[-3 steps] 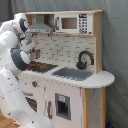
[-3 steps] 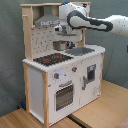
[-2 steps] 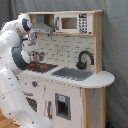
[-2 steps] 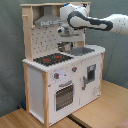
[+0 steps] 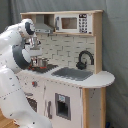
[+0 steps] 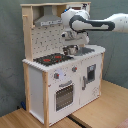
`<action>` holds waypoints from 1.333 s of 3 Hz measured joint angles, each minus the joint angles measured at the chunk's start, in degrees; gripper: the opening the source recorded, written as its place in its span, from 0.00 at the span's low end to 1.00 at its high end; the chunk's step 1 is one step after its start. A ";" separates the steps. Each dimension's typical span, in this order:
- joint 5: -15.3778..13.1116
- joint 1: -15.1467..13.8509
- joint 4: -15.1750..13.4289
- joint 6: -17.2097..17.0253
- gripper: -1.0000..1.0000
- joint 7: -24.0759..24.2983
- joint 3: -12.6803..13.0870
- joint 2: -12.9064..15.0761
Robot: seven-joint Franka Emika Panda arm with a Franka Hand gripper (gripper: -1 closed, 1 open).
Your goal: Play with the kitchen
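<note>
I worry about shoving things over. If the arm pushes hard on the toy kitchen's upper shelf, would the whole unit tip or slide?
The kitchen looks tall and narrow in the second exterior view, so a high push could probably rock it. Its broad boxy base sits flat on the floor, likely resisting light nudges. It seems made of light wood panels, so it may slide.

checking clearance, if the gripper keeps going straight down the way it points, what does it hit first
Most likely the small metal pot on the hob, which sits just below the gripper. Depth is hard to judge, so it might miss the pot.
</note>
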 joint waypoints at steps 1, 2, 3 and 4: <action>-2.09 2.59 -4.00 0.32 0.00 1.65 -1.17 2.28; -4.51 5.98 -8.40 1.14 0.00 4.11 -2.71 5.22; -6.89 9.42 -12.32 2.15 0.00 6.99 -4.04 8.27; -9.16 12.61 -15.65 3.36 0.00 10.14 -5.03 11.28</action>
